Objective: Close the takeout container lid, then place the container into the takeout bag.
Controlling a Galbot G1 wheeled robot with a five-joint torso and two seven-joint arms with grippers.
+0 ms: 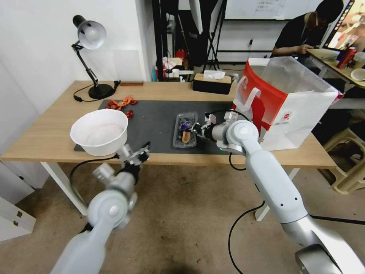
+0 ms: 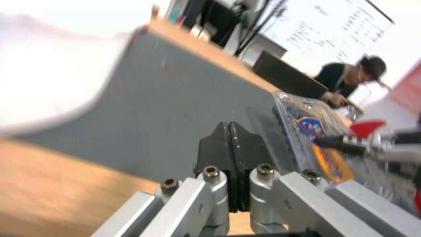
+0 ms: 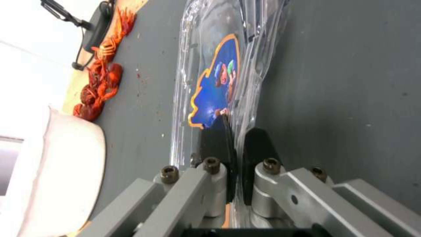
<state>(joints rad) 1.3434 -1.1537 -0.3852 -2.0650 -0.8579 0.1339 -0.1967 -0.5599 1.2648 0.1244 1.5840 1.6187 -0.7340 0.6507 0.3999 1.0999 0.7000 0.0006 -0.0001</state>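
Right pincer (image 3: 236, 144) pinches the thin edge of the takeout container (image 1: 185, 129), its two dark pads pressed on a fold of clear plastic just beside the blue-and-orange label. The container lies on the dark mat (image 1: 159, 121) in the middle of the tabletop (image 1: 45, 140), between the white bowl (image 1: 99, 131) and the takeout bag (image 1: 283, 102), which stands open at the robot's right, near the container but not touching it. Whether the lid (image 3: 210, 65) is fully snapped down I cannot tell; the plastic near the pads looks layered and slightly parted.

Left pincer (image 2: 229, 151) hangs at the tabletop's near edge, just beside the bowl, pads pressed together on nothing.

Risks, as I judge them: the grip holds only a flimsy rim, so lifting could flex the shell, let it swing or slip free, and if the lid is not latched the blueberries could spill onto the mat. A pull on one layer alone might reopen the clamshell instead of carrying it. The bag's wall and white handle (image 1: 251, 97) face the container, so a low carry could knock the bag over or catch its rim. The left arm, close to the bowl, could nudge it.
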